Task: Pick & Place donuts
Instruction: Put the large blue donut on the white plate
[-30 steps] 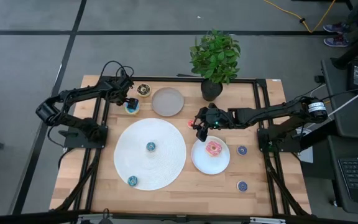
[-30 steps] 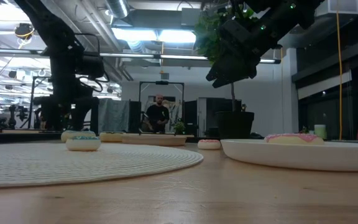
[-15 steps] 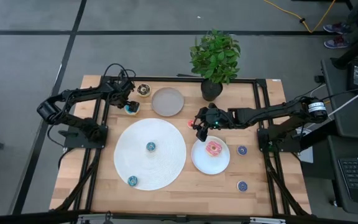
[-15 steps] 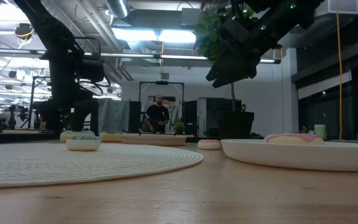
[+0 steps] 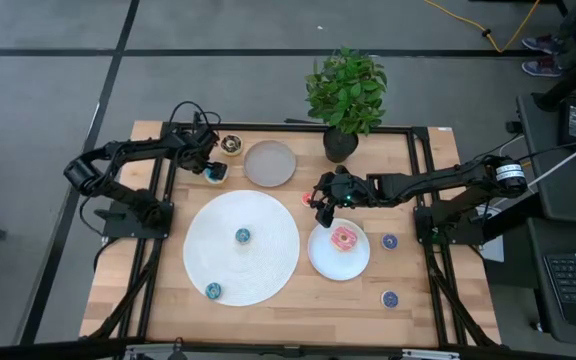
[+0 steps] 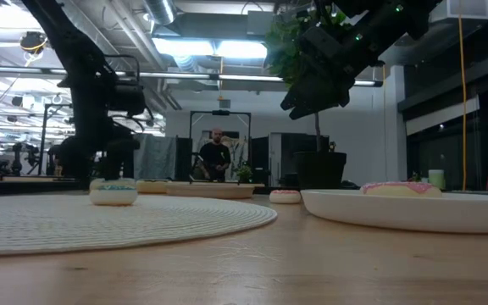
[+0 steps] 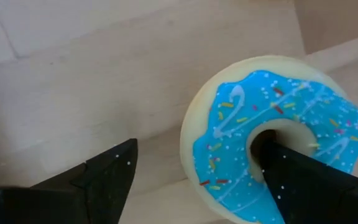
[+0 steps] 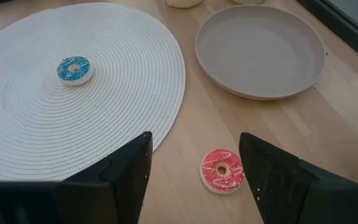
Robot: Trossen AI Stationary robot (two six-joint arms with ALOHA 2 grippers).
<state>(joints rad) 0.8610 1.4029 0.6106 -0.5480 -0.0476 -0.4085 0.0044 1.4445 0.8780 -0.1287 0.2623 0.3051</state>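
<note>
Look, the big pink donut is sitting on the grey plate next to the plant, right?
Not quite. The high view shows the pink donut sitting on the white plate, nearer the front of the table. The grey plate next to the plant has nothing on it.

blue donut [image 7: 272,155] partly cut off by the frame edge, behind one left claw finger [image 7: 316,186]

Potted plant [image 5: 345,98] — grey plate [image 5: 270,163]
</note>
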